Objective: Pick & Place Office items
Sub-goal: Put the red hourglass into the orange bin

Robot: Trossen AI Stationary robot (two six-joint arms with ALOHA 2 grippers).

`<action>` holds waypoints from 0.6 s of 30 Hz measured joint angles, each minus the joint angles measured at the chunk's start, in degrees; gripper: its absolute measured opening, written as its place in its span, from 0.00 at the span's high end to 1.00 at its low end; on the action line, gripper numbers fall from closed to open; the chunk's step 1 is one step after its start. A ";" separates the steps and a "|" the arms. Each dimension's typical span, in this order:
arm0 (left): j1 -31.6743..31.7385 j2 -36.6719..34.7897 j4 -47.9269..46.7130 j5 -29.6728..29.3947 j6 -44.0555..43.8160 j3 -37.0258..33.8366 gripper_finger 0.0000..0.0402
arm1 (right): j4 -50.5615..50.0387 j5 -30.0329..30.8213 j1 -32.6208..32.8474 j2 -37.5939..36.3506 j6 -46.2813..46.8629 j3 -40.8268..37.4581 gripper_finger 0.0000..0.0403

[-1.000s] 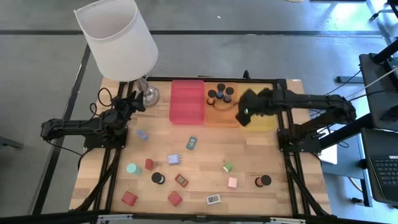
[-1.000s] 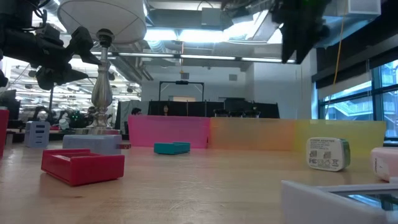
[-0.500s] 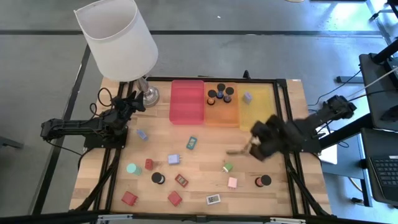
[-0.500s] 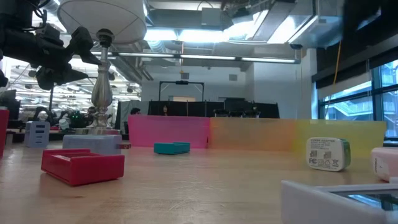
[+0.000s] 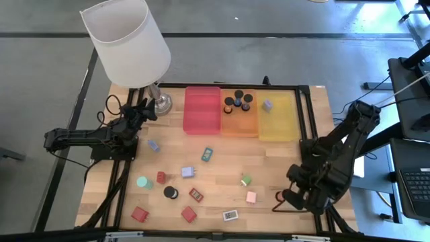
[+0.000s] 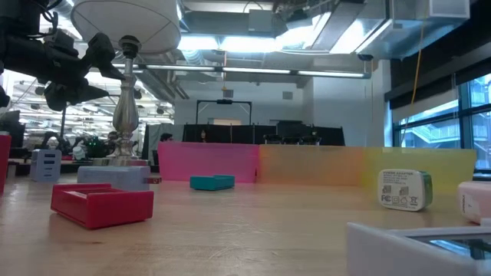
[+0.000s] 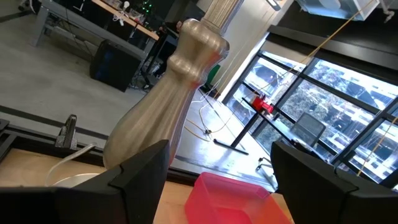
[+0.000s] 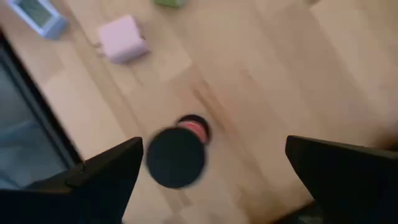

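Resting at the frame's left edge beside the lamp (image 5: 134,54), the left tool (image 5: 142,109) sits with fingers spread and empty. Loose office items (image 5: 188,172) scatter mid-worktop (image 5: 222,168); black cylinders (image 5: 238,102) fill the orange tray (image 5: 240,124) at upper centre. At lower right, the right tool (image 5: 285,198) hangs spread above a black-topped red cylinder (image 8: 177,152).

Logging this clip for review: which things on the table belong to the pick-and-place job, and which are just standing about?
Job items: the red cylinder with a black top under the open right gripper; the pink cube; the green cube; the lavender cube, lying in the yellow tray; the black cylinders in the orange tray.

Standing about: the lamp; the idle left gripper beside it.
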 joint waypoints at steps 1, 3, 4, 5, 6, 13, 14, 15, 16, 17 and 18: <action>0.00 -0.02 0.01 0.00 0.00 0.00 0.31 | 1.31 0.01 0.28 0.02 0.00 -0.38 0.01; 0.00 0.00 0.00 0.00 0.00 0.00 0.31 | 3.21 0.19 0.85 0.72 -0.01 -0.64 0.01; 0.00 -0.02 0.00 0.00 0.00 0.00 0.31 | 4.23 0.28 1.30 1.29 -0.12 -0.64 0.01; 0.00 0.00 0.00 0.00 0.00 0.00 0.31 | 4.93 0.30 1.87 1.80 -0.24 -0.64 0.01; 0.00 -0.02 0.00 0.00 0.00 0.00 0.31 | 5.18 0.33 2.29 2.35 -0.60 -0.64 0.01; 0.00 -0.01 0.00 -0.02 0.00 0.00 0.31 | 6.80 0.47 2.51 8.63 -2.37 -0.69 0.01; 0.00 -0.01 0.00 0.00 0.00 0.00 0.31 | 7.40 0.44 2.53 9.34 -2.86 -0.69 0.01; 0.00 -0.02 0.00 -0.02 0.00 0.00 0.31 | 7.53 0.40 2.53 9.83 -3.20 -0.69 0.01; 0.00 -0.02 0.00 -0.02 0.00 0.00 0.31 | 7.44 0.12 2.52 10.28 -3.21 -0.69 0.01; 0.00 -0.02 0.00 -0.02 0.00 0.00 0.31 | 7.44 -0.28 2.50 10.79 -3.19 -0.69 0.01; 0.00 -0.02 0.00 -0.02 0.00 0.00 0.31 | 7.41 -0.59 2.49 11.22 -3.27 -0.69 0.01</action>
